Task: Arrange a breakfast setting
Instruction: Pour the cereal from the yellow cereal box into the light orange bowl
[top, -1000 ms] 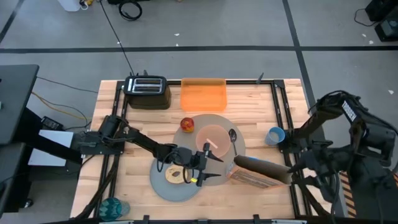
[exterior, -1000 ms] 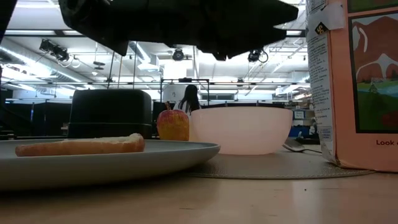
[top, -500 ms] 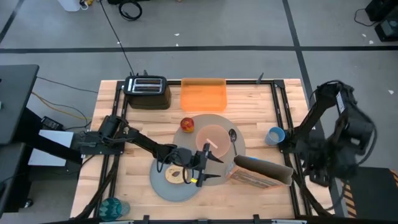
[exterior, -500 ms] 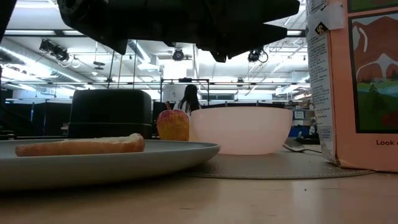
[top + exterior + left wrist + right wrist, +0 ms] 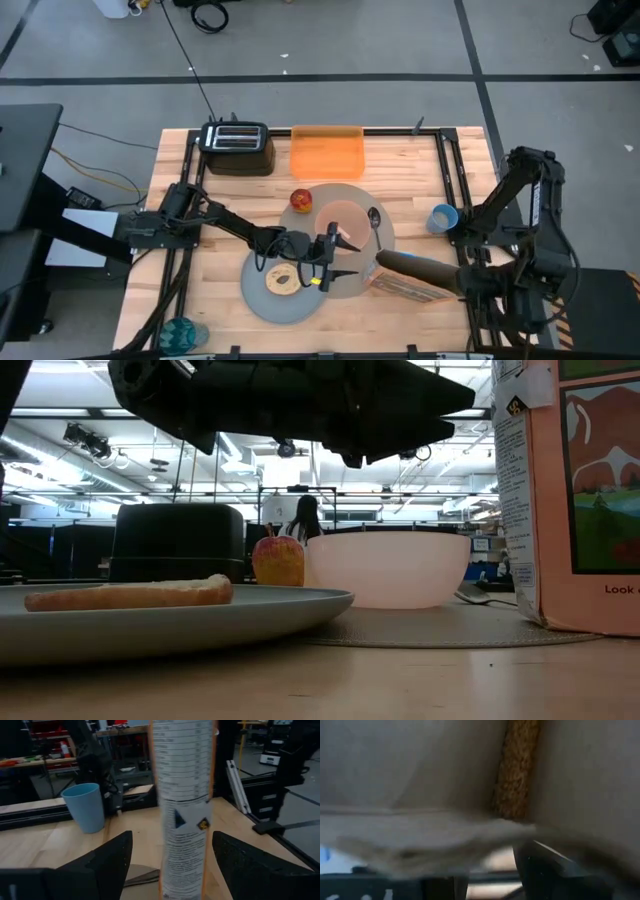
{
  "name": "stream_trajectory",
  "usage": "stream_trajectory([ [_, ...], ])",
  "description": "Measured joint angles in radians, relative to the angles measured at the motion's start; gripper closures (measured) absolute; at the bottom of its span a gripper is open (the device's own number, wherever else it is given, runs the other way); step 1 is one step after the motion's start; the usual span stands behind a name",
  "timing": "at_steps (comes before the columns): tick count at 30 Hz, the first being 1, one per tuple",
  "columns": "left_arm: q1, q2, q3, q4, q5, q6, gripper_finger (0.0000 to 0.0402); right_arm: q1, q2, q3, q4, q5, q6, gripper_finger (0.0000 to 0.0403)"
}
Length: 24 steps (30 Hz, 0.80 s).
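Observation:
A grey plate with a browned bagel overlaps the near left of the round placemat. On the mat stand a pink bowl, a red apple and a spoon. A pink cereal box stands upright at the mat's near right edge. The blue cup stands on the wood to the right. My left gripper is open and empty above the plate's right edge, pointing at the box. My right gripper is at the box's right end.
A black toaster and an orange tray stand along the far edge. A teal glass object sits at the near left corner. Bare wood lies left of the plate and around the cup. A person stands far off in the room.
My right arm's rear links have swung and folded at the table's right edge, while its front end has come down to the box's right end. The box, plate, bowl and apple have not moved.

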Motion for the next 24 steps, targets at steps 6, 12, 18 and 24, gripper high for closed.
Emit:
stream_trajectory([
  [6, -0.015, 0.000, 0.000, 0.025, 0.078, 0.000, 0.0125, 0.001, 0.015, 0.000, -0.019, 0.123, -0.014, 0.0251],
  [12, -0.058, 0.000, 0.000, 0.051, 0.077, 0.000, 0.0140, -0.002, 0.015, 0.000, -0.026, 0.251, -0.103, 0.0251],
  [18, -0.115, 0.000, 0.024, 0.057, -0.012, 0.052, 0.0152, -0.003, 0.023, 0.001, -0.096, 0.300, -0.101, 0.0250],
  [24, -0.128, 0.000, 0.050, 0.045, -0.138, 0.105, 0.0153, 0.015, 0.027, -0.034, -0.109, 0.303, -0.017, 0.0223],
])
